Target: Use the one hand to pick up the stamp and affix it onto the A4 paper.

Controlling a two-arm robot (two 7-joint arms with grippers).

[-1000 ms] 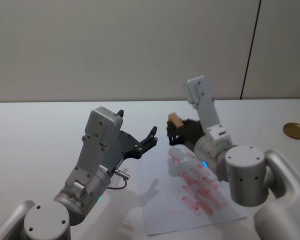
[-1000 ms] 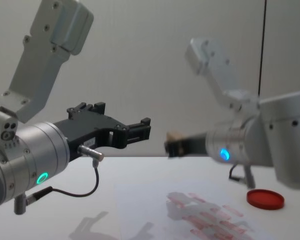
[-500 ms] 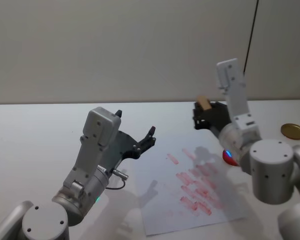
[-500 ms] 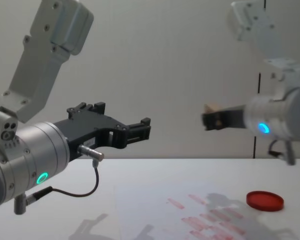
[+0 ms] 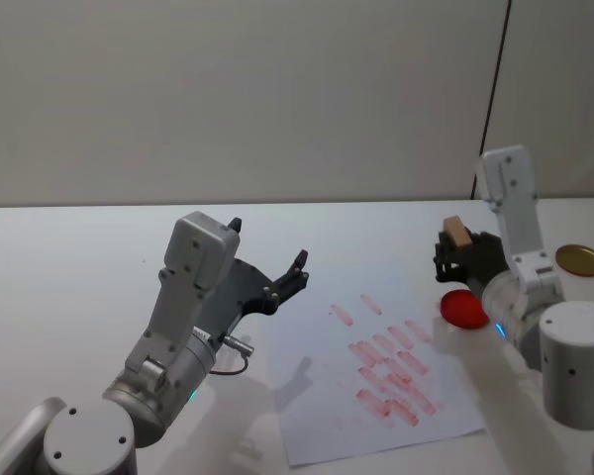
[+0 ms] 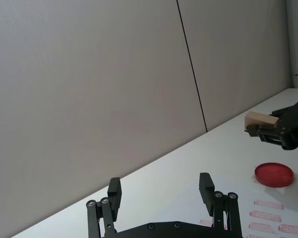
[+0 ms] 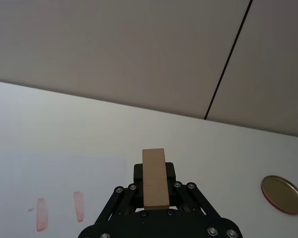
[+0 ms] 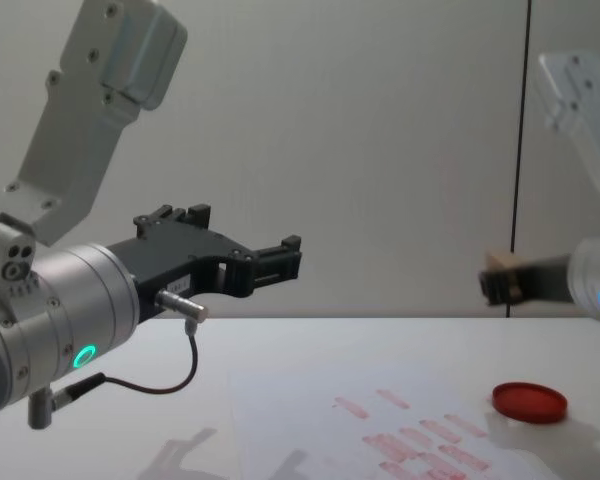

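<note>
Two grippers are seen, one per arm. One stamp (image 5: 458,235), a small tan wooden block of plain rectangular shape, is clamped between the fingers of the right gripper (image 5: 457,255), the one on the wrist with the blue-lit ring. In the right wrist view the stamp (image 7: 155,178) is seen standing out lengthwise from between the black fingers, its pale flat face turned to the camera. It is held in the air above the table's right part, over the near edge of the ink pad and past the right edge of the paper, not touching either.

One A4 paper (image 5: 326,348) is laid flat on the white table (image 5: 69,267), bearing well over a dozen small red rectangular marks in slanting rows. One flat round red ink pad (image 5: 461,309) lies just beside the paper's right edge. One round gold lid (image 5: 583,259) lies farther right, well apart from the paper.

The left gripper (image 5: 269,262), with its green-lit ring, is held raised over the table left of the paper, its fingers spread and nothing between them.
</note>
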